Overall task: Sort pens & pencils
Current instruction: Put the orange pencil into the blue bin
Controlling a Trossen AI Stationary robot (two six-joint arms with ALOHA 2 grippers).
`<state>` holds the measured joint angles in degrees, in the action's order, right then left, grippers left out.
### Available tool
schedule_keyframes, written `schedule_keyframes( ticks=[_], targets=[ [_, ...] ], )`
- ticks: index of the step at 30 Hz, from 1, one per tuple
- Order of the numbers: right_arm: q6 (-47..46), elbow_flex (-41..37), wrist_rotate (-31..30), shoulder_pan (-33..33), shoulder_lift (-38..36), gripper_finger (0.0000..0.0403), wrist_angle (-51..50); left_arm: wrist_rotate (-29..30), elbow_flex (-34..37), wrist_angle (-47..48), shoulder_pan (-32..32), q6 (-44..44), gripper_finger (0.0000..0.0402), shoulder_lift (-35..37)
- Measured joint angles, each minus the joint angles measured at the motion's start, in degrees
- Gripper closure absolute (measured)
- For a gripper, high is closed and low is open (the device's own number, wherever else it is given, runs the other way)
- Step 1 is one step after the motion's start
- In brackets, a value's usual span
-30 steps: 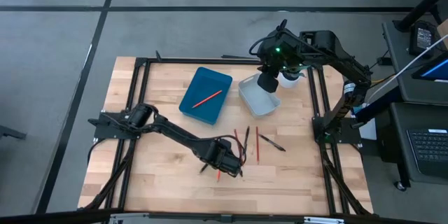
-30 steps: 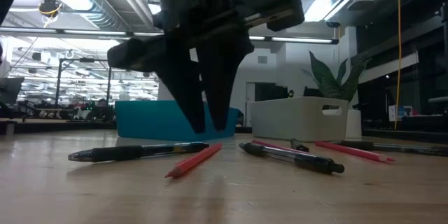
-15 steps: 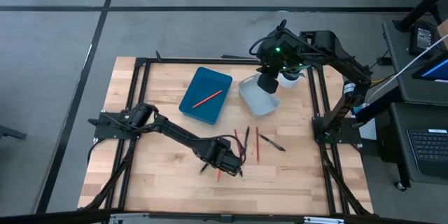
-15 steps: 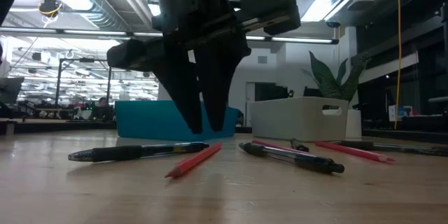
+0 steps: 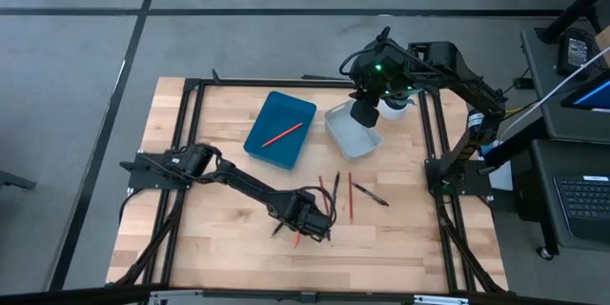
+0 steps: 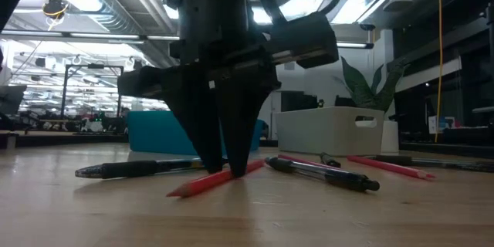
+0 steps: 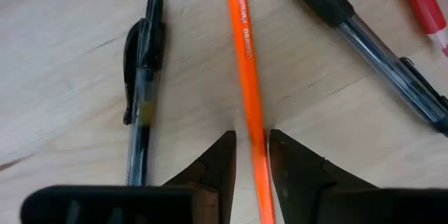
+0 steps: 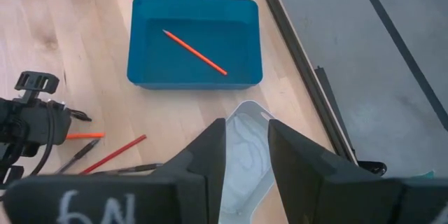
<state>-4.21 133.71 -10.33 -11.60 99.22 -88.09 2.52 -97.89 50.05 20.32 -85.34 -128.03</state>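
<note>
My left gripper (image 7: pixel 252 161) stands open, pointing down at the table's near middle (image 5: pixel 307 217). Its tips are on the wood, one on each side of an orange pencil (image 7: pixel 246 63) that lies flat. A black pen (image 7: pixel 140 105) lies beside that pencil, and another pen (image 7: pixel 378 49) and a red pencil (image 7: pixel 423 3) lie farther off. One pencil (image 8: pixel 196 52) rests in the blue bin (image 5: pixel 280 130). My right gripper (image 8: pixel 246 147) hangs open high above the white bin (image 5: pixel 351 129). My left gripper comes from above with its fingers (image 7: pixel 222 164) pointing down and straddles the pencil's shaft (image 7: pixel 257 136) partway along, set across it. The pencil lies flat on the table in the narrow gap. Whether a finger touches its side, I cannot tell.
Two more pencils (image 5: pixel 350 198) and pens (image 5: pixel 372 194) lie loose on the wood to the right of my left gripper. Both bins stand at the far middle. A black metal frame (image 5: pixel 434 167) runs along the table's sides.
My left gripper has sunk straight down until its tips reach the table around the orange pencil, its gap unchanged. The pencil's near end has shifted a little along the wood.
</note>
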Motion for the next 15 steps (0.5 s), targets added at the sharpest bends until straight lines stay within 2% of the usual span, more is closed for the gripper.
schedule_keyframes(
  ticks=[9,15],
  targets=[
    [0.02,0.0,0.0,0.0,0.0,0.0292,0.0,-0.45,0.04,0.16,-0.17,0.4,0.0325,-0.1],
    [0.13,0.0,0.0,-0.02,0.0,0.0292,0.0,-0.43,0.11,0.51,-0.17,1.82,0.037,-0.13]
  ],
)
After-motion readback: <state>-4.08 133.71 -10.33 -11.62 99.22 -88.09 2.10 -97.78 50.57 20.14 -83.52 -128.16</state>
